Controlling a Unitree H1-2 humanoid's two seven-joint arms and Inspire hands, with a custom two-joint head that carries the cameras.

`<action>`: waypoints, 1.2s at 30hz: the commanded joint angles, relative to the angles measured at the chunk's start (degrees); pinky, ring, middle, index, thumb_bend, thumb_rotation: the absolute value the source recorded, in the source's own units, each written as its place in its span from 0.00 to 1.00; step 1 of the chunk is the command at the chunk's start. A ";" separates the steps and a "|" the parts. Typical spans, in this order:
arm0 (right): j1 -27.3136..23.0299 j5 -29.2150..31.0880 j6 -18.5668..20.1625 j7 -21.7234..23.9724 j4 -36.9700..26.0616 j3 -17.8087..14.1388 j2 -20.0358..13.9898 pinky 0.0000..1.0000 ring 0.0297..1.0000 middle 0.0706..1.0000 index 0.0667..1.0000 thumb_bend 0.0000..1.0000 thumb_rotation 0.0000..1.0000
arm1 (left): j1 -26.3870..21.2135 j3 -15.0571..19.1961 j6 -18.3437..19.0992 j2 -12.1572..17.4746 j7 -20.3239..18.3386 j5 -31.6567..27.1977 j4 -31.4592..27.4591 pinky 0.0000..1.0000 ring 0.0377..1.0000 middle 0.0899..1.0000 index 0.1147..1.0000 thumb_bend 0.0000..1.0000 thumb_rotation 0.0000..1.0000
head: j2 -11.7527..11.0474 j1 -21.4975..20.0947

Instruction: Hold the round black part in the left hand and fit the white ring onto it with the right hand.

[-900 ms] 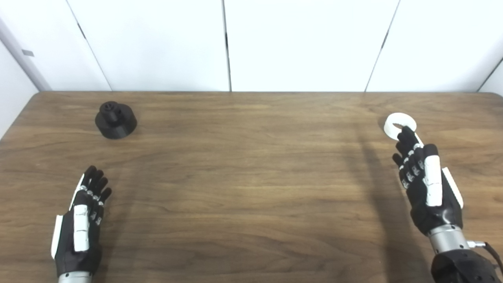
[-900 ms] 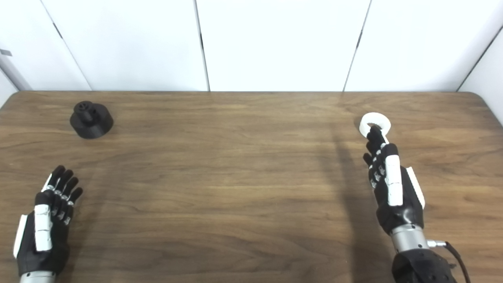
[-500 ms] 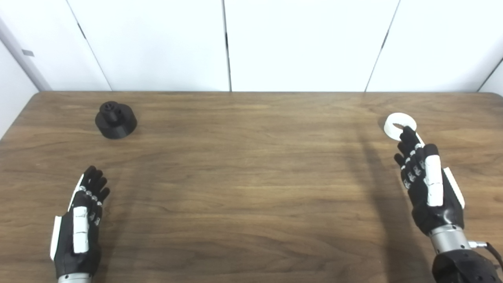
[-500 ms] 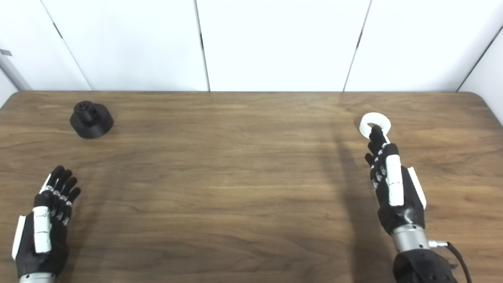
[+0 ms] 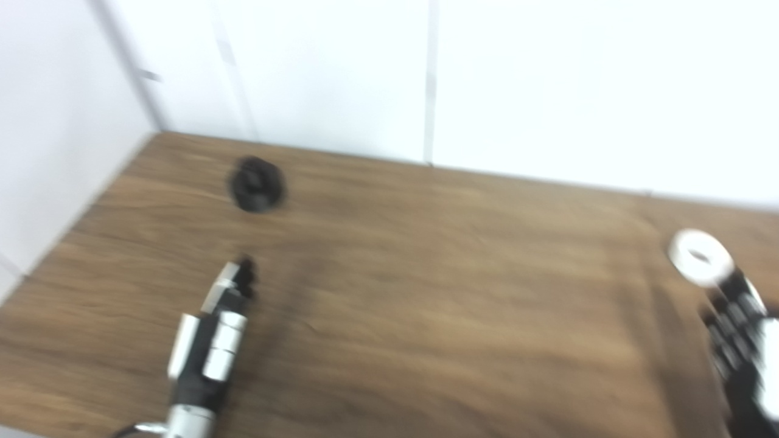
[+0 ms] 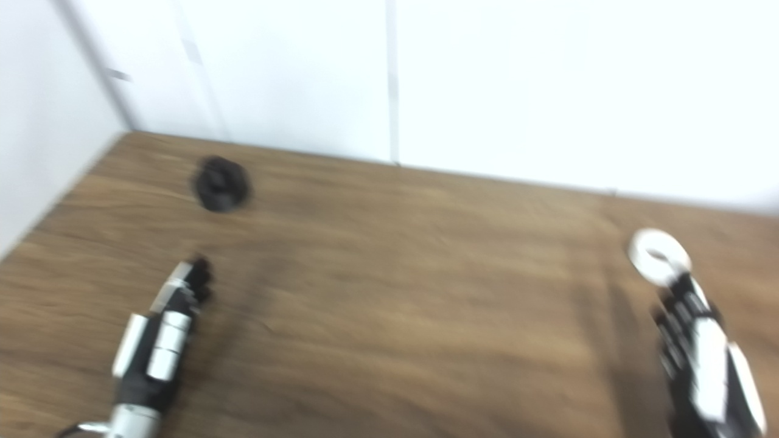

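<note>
Both views are blurred. The round black part [image 5: 255, 184] stands on the wooden table [image 5: 426, 292] at the far left, with nothing touching it. My left hand [image 5: 213, 340] lies well short of it, seen edge-on, fingers stretched out and holding nothing. The white ring [image 5: 700, 265] lies flat on the table at the right. My right hand [image 6: 700, 359] is just in front of the ring, open, its fingertips [image 6: 681, 291] pointing at the ring's near rim; the blur hides whether they touch.
White wall panels [image 5: 517, 85] close off the back of the table, and another white wall [image 5: 55, 121] runs along its left edge. Bare wood spans the stretch between the two hands.
The whole picture has swung and tilted and gone blurry, so the camera has moved. Part and ring seem to lie where they were. My left hand now shows edge-on.
</note>
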 commanded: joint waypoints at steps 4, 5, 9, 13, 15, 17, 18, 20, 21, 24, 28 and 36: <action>7.96 0.46 -4.54 1.64 0.02 0.16 -1.05 1.00 1.00 1.00 0.99 0.60 1.00 | 0.66 -1.75 -4.24 -3.05 2.55 3.86 -0.18 0.92 0.94 0.94 0.93 0.67 0.82 | -2.60 2.13; 7.98 0.61 -4.75 1.55 0.27 0.30 -1.26 1.00 1.00 1.00 0.99 0.58 1.00 | 0.70 -2.02 -4.81 -3.12 2.80 4.25 0.19 0.92 0.94 0.94 0.93 0.67 0.82 | -3.12 2.49; 7.98 1.14 -6.04 1.26 1.46 0.76 -2.07 1.00 1.00 1.00 0.98 0.54 1.00 | 0.74 -2.82 -6.01 -3.17 3.41 4.81 1.18 0.92 0.95 0.95 0.95 0.67 0.82 | -3.43 2.79; 8.07 1.88 -6.48 1.24 1.77 0.88 -2.52 1.00 1.00 1.00 0.99 0.54 1.00 | 0.84 -3.36 -5.94 -3.22 4.30 5.71 1.13 0.93 0.96 0.95 0.95 0.67 0.83 | -3.33 2.45; 8.06 1.73 -6.32 0.84 1.86 0.83 -2.53 1.00 1.00 1.00 0.99 0.54 1.00 | 0.95 -3.61 -5.81 -3.17 4.57 6.10 1.01 0.93 0.96 0.96 0.95 0.66 0.84 | -3.47 2.80; 8.12 1.57 -6.00 0.44 1.76 0.78 -2.55 1.00 1.00 1.00 1.00 0.55 1.00 | 1.11 -3.85 -5.37 -3.08 4.81 6.72 0.73 0.94 0.96 0.96 0.96 0.66 0.86 | -3.44 3.24; 8.15 1.54 -5.89 0.30 1.69 0.78 -2.58 1.00 1.00 1.00 1.00 0.56 1.00 | 1.16 -3.94 -5.10 -3.09 4.94 6.93 0.57 0.94 0.96 0.96 0.96 0.66 0.86 | -3.44 3.24; 8.15 2.17 -5.93 0.50 1.95 0.67 -2.91 1.00 1.00 1.00 1.00 0.57 1.00 | 1.20 -4.09 -4.53 -3.37 5.40 7.53 0.15 0.94 0.96 0.96 0.96 0.67 0.85 | -3.33 3.28; 8.14 2.41 -5.96 0.58 2.09 0.63 -3.06 1.00 1.00 1.00 1.00 0.57 1.00 | 1.20 -4.21 -4.34 -3.45 5.65 7.76 0.00 0.94 0.96 0.96 0.96 0.68 0.85 | -3.24 3.22; 8.13 2.93 -6.02 0.70 2.44 0.68 -3.57 1.00 1.00 1.00 1.00 0.56 1.00 | 1.24 -4.45 -3.99 -3.59 6.44 8.75 -0.60 0.95 0.97 0.95 0.95 0.69 0.84 | -3.07 3.38; 8.10 3.04 -5.45 0.33 2.53 0.73 -3.97 1.00 1.00 1.00 1.00 0.56 1.00 | 0.99 -4.45 -2.91 -3.70 7.65 11.03 -2.03 0.91 0.96 0.95 0.95 0.71 0.76 | -2.76 3.53; 8.33 3.02 -4.09 -0.32 1.29 0.88 -3.80 1.00 1.00 1.00 1.00 0.55 1.00 | -0.92 -2.87 4.31 -1.35 8.23 12.47 -7.37 0.96 0.96 0.94 0.96 0.82 0.55 | -2.10 4.05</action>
